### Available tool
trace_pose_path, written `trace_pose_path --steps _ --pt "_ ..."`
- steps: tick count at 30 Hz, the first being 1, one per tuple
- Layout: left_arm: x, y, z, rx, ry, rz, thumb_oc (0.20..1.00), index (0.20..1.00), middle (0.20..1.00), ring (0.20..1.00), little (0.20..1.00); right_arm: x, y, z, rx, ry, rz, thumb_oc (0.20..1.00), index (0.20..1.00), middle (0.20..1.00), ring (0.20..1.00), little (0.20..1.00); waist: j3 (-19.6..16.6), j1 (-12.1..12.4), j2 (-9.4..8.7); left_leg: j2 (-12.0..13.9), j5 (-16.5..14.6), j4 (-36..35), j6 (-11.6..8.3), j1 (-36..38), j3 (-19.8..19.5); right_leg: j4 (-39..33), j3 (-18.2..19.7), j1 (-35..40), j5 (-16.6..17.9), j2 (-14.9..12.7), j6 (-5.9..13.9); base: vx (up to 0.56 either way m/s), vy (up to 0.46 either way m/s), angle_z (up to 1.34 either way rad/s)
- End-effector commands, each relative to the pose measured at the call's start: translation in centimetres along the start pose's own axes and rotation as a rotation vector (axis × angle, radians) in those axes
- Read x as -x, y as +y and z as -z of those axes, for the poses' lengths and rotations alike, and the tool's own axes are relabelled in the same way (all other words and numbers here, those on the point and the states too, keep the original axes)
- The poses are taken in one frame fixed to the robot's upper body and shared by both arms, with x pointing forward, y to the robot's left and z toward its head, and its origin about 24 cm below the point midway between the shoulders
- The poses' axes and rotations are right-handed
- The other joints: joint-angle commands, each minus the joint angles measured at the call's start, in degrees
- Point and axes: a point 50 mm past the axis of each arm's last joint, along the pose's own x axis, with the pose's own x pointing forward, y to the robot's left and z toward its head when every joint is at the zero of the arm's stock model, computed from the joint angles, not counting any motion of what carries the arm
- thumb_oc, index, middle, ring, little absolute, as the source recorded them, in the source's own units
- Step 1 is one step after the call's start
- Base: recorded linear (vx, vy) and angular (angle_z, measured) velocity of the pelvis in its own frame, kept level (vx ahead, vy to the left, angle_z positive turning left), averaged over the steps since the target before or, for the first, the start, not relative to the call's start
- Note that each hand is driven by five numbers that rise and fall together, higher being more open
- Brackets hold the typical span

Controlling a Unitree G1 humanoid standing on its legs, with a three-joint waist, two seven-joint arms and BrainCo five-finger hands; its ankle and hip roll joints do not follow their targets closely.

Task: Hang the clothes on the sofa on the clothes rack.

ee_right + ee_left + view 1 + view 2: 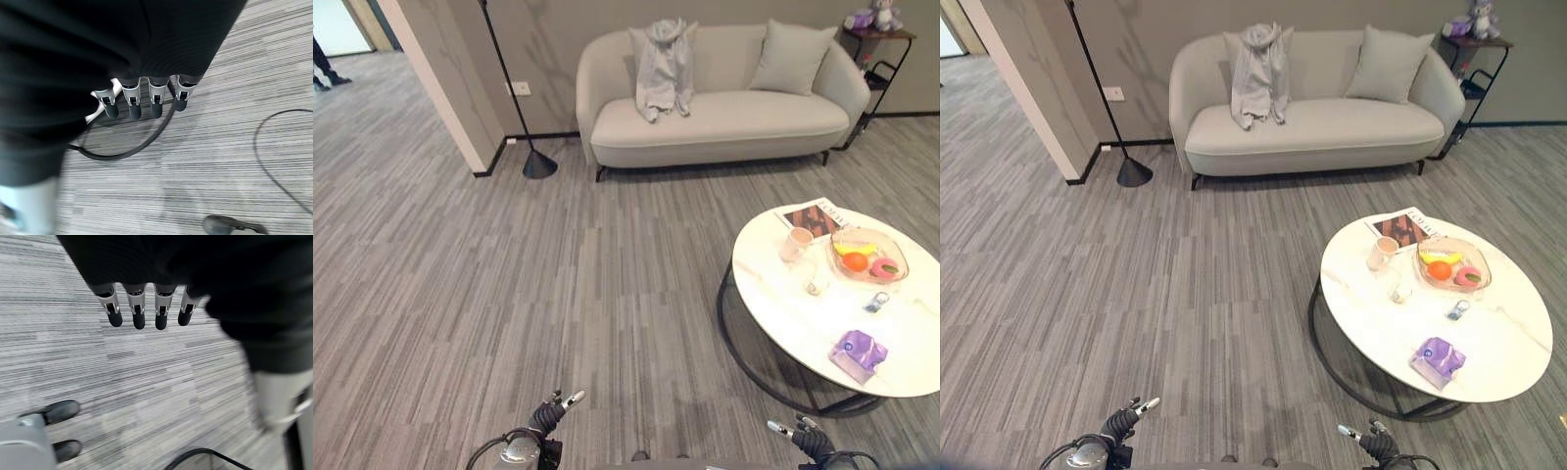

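Draping over sofa [724, 113] back: grey garment [664, 67]; left hand [142, 308] & right hand [146, 98] low, fingers straight, empty.

— Route to the sofa [724, 117]?
— Open grey floor [558, 294] runs straight up to it. The round table [803, 313] blocks the right side; the floor lamp [536, 162] stands just left of the sofa, beside the wall corner [460, 108].
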Motion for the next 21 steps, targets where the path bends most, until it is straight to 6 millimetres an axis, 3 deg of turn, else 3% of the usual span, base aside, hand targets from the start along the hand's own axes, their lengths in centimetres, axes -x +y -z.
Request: trace_pose_path --steps 1,21 --pt "-0.6 0.3 -2.0 0.016 -0.072 0.001 1.0 1.0 1.0 1.0 1.0 -0.3 -0.6 -2.2 -0.011 -0.091 0.018 1.0 1.0 1.0 1.0 1.0 0.3 -0.99 -1.47 3.4 -3.93 -0.89 -4.4 2.94 -2.17 -6.94 2.97 4.13 2.64 -4.73 7.14 0.0 0.0 0.0" --pt "-0.5 0.3 -0.9 -0.014 -0.018 0.0 1.0 1.0 1.0 1.0 1.0 -0.3 -0.4 -1.1 -0.038 -0.045 0.017 1.0 1.0 1.0 1.0 1.0 0.16 -0.71 -1.81 3.43 -3.86 -0.89 -4.43 2.78 -2.23 -7.2 2.45 4.16 2.65 -4.85 7.14 0.0 0.0 0.0"
